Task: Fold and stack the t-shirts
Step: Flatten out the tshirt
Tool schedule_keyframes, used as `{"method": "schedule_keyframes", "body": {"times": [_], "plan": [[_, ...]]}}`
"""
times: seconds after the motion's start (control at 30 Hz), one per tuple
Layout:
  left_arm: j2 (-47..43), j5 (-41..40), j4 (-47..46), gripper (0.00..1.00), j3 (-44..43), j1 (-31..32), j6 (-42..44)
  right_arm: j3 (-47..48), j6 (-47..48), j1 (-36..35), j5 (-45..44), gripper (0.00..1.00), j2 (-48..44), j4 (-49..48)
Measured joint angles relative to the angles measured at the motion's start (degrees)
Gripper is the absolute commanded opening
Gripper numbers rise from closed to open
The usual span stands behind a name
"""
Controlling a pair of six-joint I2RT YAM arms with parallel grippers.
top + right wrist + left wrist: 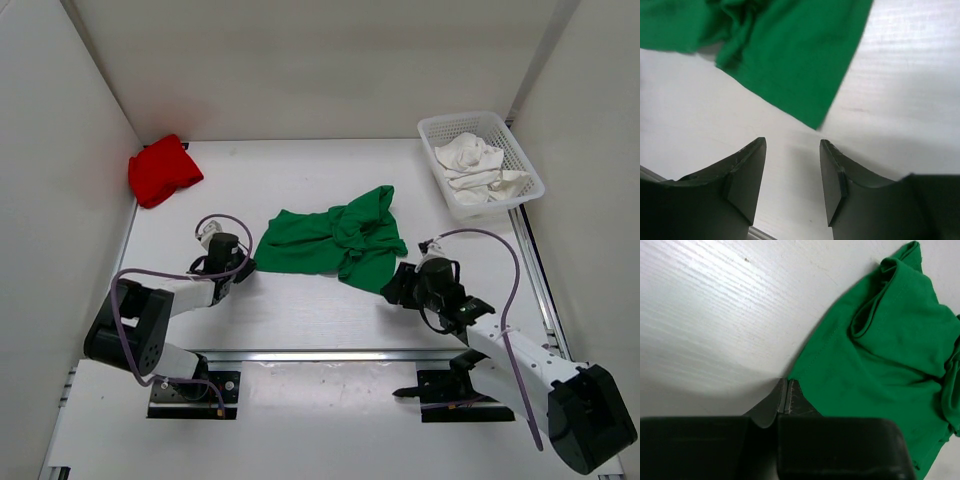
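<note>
Two tools: left tool (785, 397) pinched shut on the green t-shirt (330, 240) at its left corner; right tool (792, 142) jaws apart, just short of the right corner.
Green t-shirt: crumpled mid-counter (300, 320).
Step tip: right tool should seize its corner squarely, then both draw apart evenly to spread the cloth flat.
</note>
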State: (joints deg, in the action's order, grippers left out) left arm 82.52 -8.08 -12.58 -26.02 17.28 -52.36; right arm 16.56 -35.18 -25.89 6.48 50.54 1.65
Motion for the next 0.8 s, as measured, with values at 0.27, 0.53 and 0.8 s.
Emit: {"method": "schedule_keyframes", "body": {"times": [0.27, 0.53, 0.8], "plan": [[-9.84, 0.81, 0.11, 0.00, 4.02, 1.73, 3.26, 0.63, -0.11, -3.67, -6.32, 0.45, 5.40, 4.74], [-16.39, 0.52, 0.07, 0.00, 4.42, 5.75, 6.49, 4.61, 0.46, -2.64, -8.15, 0.31, 13.94, 1.64], [-18.67, 1.09, 0.11, 0.00, 8.31, 5.88, 6.95, 10.10, 0.94, -5.60, -10.58, 0.31, 20.59, 3.98]]}}
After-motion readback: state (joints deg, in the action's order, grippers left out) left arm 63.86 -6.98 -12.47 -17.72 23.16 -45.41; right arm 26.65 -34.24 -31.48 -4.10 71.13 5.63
